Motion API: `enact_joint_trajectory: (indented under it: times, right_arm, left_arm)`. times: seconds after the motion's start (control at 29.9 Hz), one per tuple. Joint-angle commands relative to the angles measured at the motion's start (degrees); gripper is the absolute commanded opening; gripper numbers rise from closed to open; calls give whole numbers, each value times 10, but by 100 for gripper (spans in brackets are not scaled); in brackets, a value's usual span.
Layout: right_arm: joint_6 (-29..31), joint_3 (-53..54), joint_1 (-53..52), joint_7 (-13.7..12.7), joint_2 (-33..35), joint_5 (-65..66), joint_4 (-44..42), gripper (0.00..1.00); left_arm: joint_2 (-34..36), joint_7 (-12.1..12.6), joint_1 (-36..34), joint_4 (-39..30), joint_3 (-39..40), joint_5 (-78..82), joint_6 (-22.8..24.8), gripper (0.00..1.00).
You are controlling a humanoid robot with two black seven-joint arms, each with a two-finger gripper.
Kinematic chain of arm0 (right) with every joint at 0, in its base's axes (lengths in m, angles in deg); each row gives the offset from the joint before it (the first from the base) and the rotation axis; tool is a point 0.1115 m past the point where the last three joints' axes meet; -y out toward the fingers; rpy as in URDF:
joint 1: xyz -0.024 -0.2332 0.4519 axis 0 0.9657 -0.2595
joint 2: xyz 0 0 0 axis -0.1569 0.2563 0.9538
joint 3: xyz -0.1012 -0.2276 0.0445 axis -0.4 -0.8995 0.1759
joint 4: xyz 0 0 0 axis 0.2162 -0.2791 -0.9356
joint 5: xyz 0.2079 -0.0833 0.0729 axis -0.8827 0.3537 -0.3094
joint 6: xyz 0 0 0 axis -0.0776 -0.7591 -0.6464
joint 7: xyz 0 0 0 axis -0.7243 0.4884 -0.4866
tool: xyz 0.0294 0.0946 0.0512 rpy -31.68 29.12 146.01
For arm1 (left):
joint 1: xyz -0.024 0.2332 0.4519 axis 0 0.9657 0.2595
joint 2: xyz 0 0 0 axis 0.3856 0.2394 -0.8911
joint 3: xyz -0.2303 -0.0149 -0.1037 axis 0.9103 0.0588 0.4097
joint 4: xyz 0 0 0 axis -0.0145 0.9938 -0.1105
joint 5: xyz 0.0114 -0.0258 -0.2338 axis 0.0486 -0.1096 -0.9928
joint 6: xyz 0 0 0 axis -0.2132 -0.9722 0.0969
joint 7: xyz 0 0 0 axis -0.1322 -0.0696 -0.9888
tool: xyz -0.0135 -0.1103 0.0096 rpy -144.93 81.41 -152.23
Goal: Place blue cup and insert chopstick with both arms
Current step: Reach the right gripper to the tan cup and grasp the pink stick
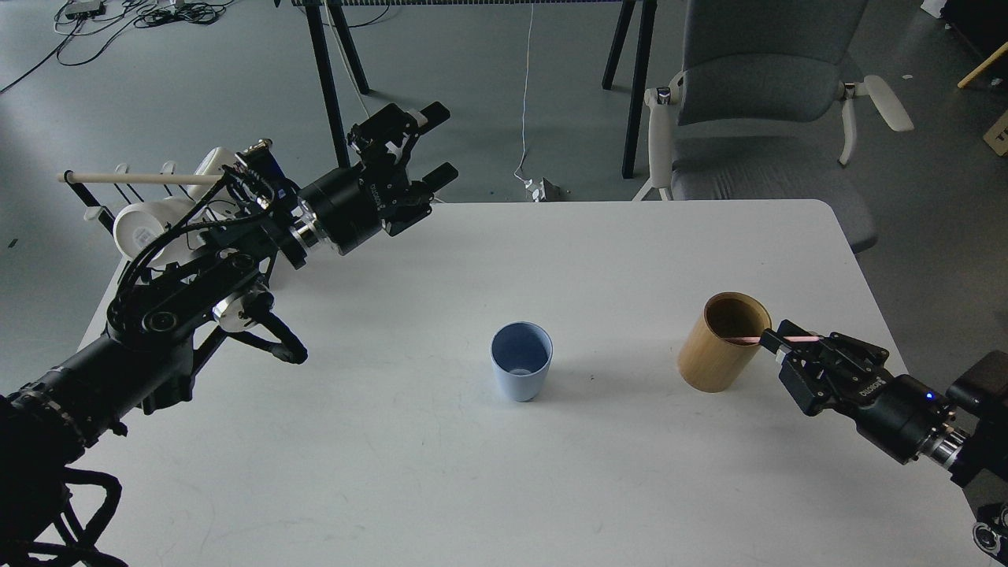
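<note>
Chopstick [776,339]: lying across the tan wooden cylinder's [720,343] rim, my right gripper [780,340] pinching it. Blue cup [520,370]: standing upright mid-table [598,472]. My left gripper [435,143]: hovering, fingers spread.

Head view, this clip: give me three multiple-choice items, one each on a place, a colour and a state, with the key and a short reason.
1. Where does the blue cup stand?
A. Mid-table, upright
B. On the chair
C. Inside the wooden holder

2. What colour is the chopstick?
A. Green
B. Pink
C. Black

3. How is the left gripper?
A. Shut on the cup
B. Holding the chopstick
C. Open, holding nothing

Key:
1 A: the cup sits alone on the white table, left of the wooden holder.
2 B: a thin pink stick runs from the holder's rim into the right gripper, whose jaws close on it.
3 C: its jaws are spread apart over the table's far edge with nothing between them.
</note>
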Motion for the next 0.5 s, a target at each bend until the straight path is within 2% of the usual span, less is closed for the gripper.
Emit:
enact_joint_trajectory:
  times: [0.0, 0.47]
  right_arm:
    - [0, 0, 0, 0, 0, 0, 0, 28]
    - [0, 0, -9, 0, -1, 0, -3, 19]
  left_arm:
    - [0, 0, 1, 1, 0, 0, 0, 97]
    - [0, 0, 1, 1, 0, 0, 0, 97]
